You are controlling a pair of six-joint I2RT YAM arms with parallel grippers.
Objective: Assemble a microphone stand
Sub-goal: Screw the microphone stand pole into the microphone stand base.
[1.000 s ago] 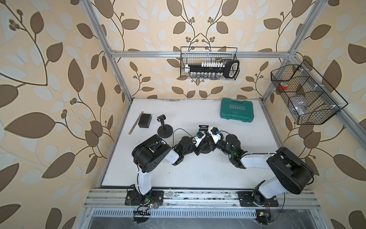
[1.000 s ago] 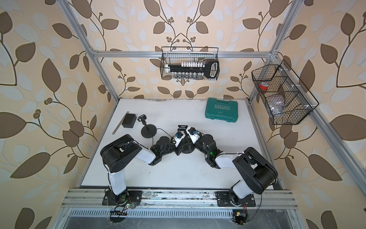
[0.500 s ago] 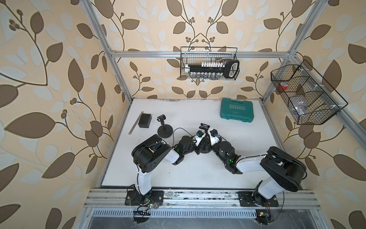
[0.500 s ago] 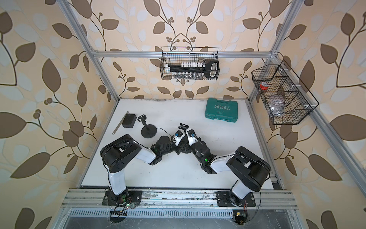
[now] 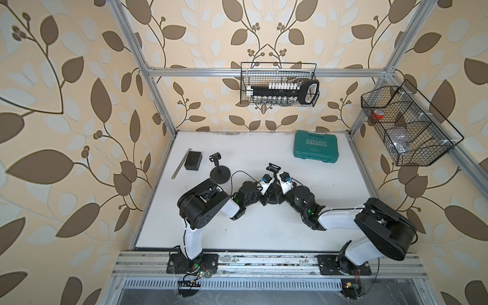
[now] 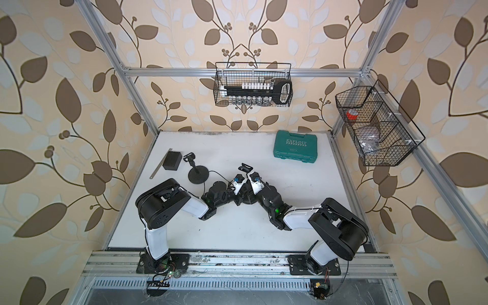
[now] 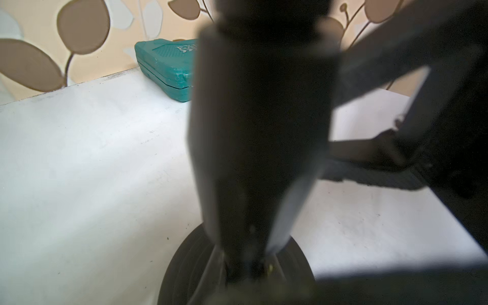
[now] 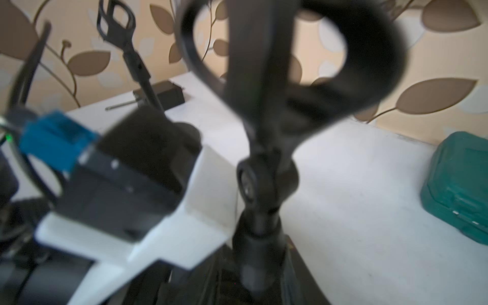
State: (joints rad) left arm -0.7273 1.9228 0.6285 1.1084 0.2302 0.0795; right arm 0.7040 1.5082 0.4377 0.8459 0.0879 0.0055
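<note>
In both top views my two arms meet mid-table over the microphone stand (image 5: 274,176). Its clip (image 5: 273,168) pokes up just beyond the tips of the left pincer (image 5: 267,195) and the right pincer (image 5: 280,194), which crowd its lower part from either side. A second stand (image 5: 220,173) sits well off on the left pincer's outer side, and a green case (image 5: 316,146) lies far beyond the right one.

Left wrist view: the left pincer's fingers run together to a point at the centre of the round base (image 7: 184,272) — clamped, as I read it, on the foot of the post. The base is a matt black disc, faintly ringed, lying flat on the white table (image 7: 92,171). I judge it the heavy part that keeps the stand planted.

Right wrist view: directly ahead of the pincer stand the post (image 8: 257,237), a swivel joint (image 8: 253,182) and the clip's open ring, all smooth, hard and black, and blurred. I cannot tell here whether the right pincer's jaws are apart or together. I'd take hold on the stiff round post or the joint's collar — not the thin clip, which looks springy. The smooth post may twist in the pads.
</note>
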